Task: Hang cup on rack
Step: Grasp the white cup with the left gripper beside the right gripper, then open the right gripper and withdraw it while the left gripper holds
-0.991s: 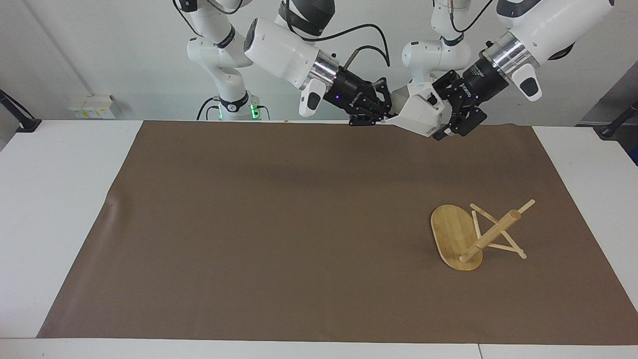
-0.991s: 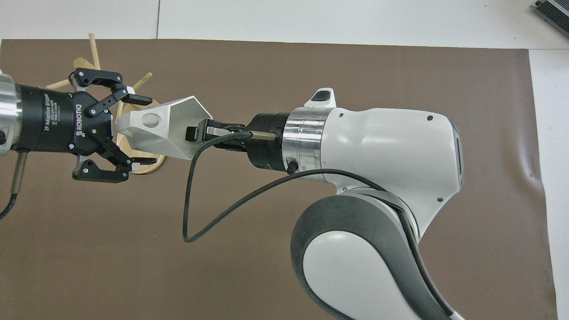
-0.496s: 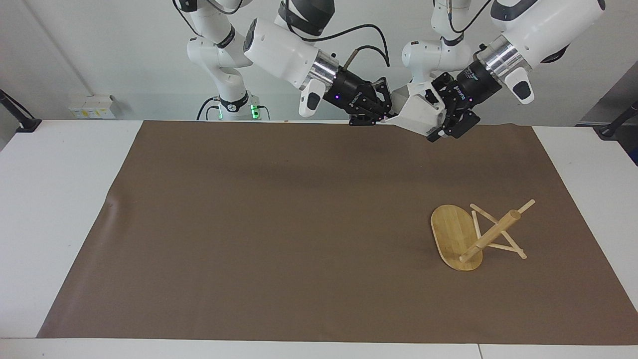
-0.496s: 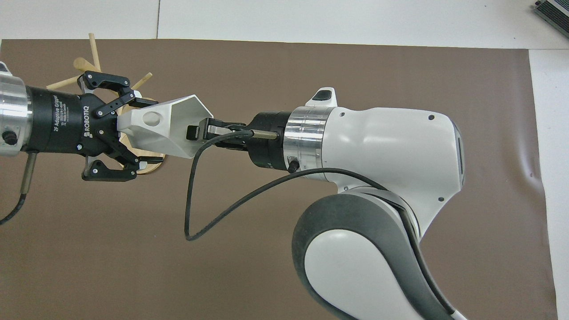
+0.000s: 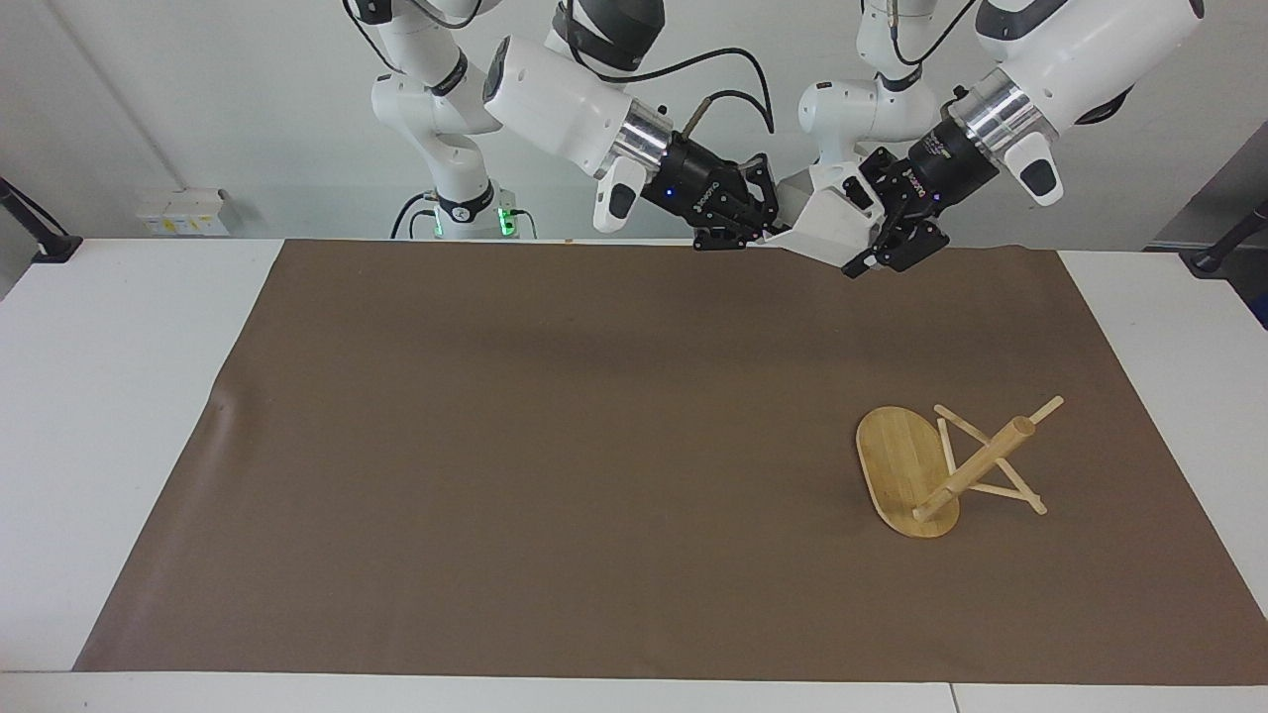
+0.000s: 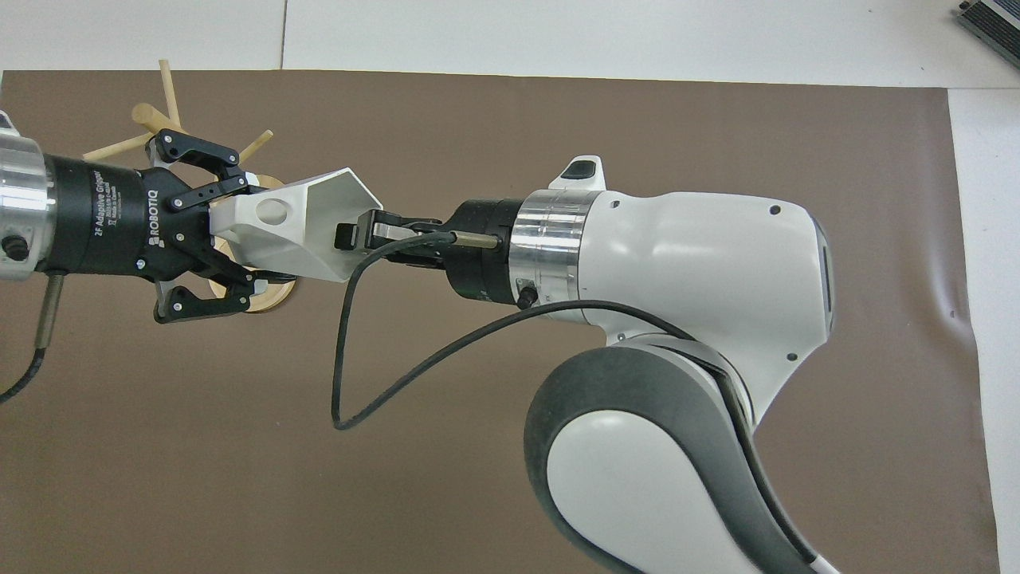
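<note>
The small matte white faceted cup with its blocky, hole-pierced handle is held in the air between both tools, over the brown mat. The right gripper is clamped on the rim at the cup's open mouth, and the left gripper is closed on the handle end, its fingers pressed against the block on either side of the round hole. The step in hand is judged to be a handover, and it is best done by confirming the left tool's hold before the right tool's fingers are released and drawn straight back from the mouth. The hole should be left unobstructed. The light bamboo mug rack stands upright on the mat, its round post rising straight up from the flat oval base, below the left gripper, so a slanted peg must be reckoned with.
</note>
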{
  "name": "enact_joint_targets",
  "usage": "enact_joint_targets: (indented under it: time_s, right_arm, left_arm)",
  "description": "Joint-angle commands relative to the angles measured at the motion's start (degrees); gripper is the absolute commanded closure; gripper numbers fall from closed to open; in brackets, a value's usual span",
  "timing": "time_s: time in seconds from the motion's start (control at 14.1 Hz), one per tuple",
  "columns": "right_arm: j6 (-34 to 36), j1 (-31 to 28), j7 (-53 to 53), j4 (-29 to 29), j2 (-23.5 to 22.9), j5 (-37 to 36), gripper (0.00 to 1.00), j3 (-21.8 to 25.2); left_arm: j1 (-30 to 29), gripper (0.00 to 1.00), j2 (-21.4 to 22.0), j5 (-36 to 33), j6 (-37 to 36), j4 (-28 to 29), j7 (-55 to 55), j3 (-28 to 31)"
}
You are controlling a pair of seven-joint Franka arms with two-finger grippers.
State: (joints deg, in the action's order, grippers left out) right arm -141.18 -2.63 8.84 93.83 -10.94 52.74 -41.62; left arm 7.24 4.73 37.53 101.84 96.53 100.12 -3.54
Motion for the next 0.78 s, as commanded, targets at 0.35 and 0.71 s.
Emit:
enact_joint_targets:
  time_s: [0.35, 0.71]
  right_arm:
    - [-1.4, -0.4, -3.7, 0.7, 0.1, -1.9, 0.0, -0.6]
    - [-1.4, -0.4, -3.8, 0.7, 0.1, -2.2, 0.0, -0.3]
  left_arm:
    - [0.1, 1.0, 1.2, 0.4, 2.1, 1.1, 6.5, 0.6]
    - [0.1, 1.0, 1.2, -0.2, 4.5, 2.0, 10.9, 0.7]
